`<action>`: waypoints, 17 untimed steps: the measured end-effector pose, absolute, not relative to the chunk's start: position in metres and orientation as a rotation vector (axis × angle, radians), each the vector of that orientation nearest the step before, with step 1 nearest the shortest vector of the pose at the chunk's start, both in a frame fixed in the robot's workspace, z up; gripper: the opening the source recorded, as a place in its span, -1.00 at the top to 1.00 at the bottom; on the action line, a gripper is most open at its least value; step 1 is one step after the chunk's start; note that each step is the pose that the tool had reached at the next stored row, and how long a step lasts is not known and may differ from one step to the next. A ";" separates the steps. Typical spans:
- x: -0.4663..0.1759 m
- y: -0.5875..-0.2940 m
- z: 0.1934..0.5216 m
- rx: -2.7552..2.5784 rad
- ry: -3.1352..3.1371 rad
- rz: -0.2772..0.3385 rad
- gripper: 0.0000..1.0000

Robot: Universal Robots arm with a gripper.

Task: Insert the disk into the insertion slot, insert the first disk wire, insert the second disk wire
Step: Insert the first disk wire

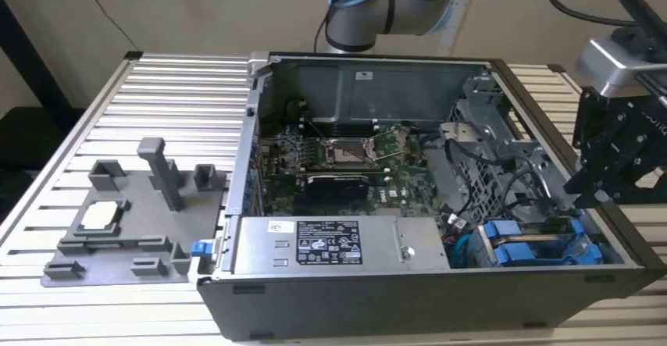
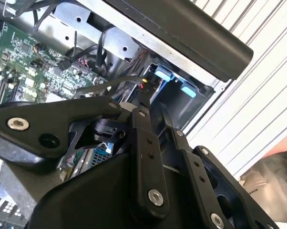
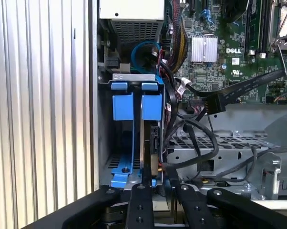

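Note:
One drive stands beside an empty blue-fronted bay in the grey sheet-metal cage, the insertion slot (image 3: 105, 143), at the case's front corner on the exterior view's right (image 1: 532, 246). The drive is the disk. My black gripper (image 3: 160, 187) hangs just above the drive's back end. I cannot tell how far its fingers are closed or whether anything is between them. In the second wrist view the gripper (image 2: 142, 102) is close to a thin black wire with a red and yellow plug (image 2: 143, 85). A flat black cable with a black connector (image 3: 214, 103) lies loose beside the cage.
The open computer case (image 1: 417, 299) lies on a slatted aluminium table (image 1: 167, 112). A labelled grey power-supply box (image 1: 333, 244) sits beside the drive cage, with the green motherboard (image 1: 344, 158) behind. A grey plastic fixture (image 1: 125, 213) lies on the table at the exterior view's left. Black cables (image 3: 191, 138) crowd the cage.

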State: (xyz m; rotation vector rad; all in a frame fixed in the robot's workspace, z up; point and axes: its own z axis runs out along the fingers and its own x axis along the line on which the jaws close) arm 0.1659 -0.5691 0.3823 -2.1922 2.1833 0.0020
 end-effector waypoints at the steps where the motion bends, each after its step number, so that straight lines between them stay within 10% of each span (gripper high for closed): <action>1: 0.166 -0.569 0.386 -2.192 2.183 0.002 0.47; 17: 0.166 -0.569 0.421 -2.195 2.187 -0.005 0.47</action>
